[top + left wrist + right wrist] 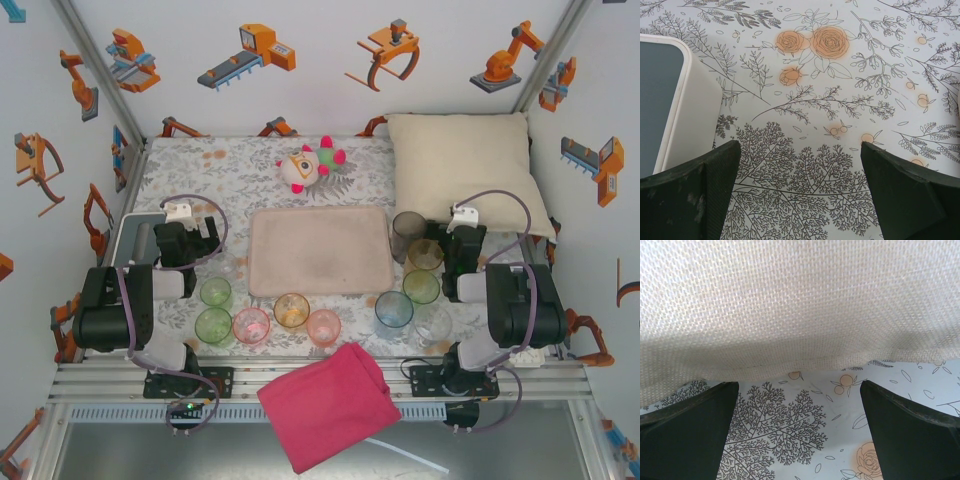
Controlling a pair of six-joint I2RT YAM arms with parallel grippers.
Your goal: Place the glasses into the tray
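Observation:
The pale pink tray (320,250) lies flat in the middle of the table with nothing in it. Glasses stand in front of it and beside it: two green (215,291) (213,325), pink (251,325), orange (291,310) and salmon (323,326) on the left and centre, blue (394,310), clear (432,325), green (421,287), yellow (425,255) and smoky grey (408,235) on the right. My left gripper (188,240) (800,150) hangs open over bare tablecloth left of the tray. My right gripper (463,245) (800,390) is open too, at the pillow's edge, holding nothing.
A cream pillow (465,165) (800,300) fills the back right corner. A small white and grey box (135,238) (665,100) sits just left of my left gripper. A plush toy (310,165) lies behind the tray. A pink cloth (330,400) drapes over the near edge.

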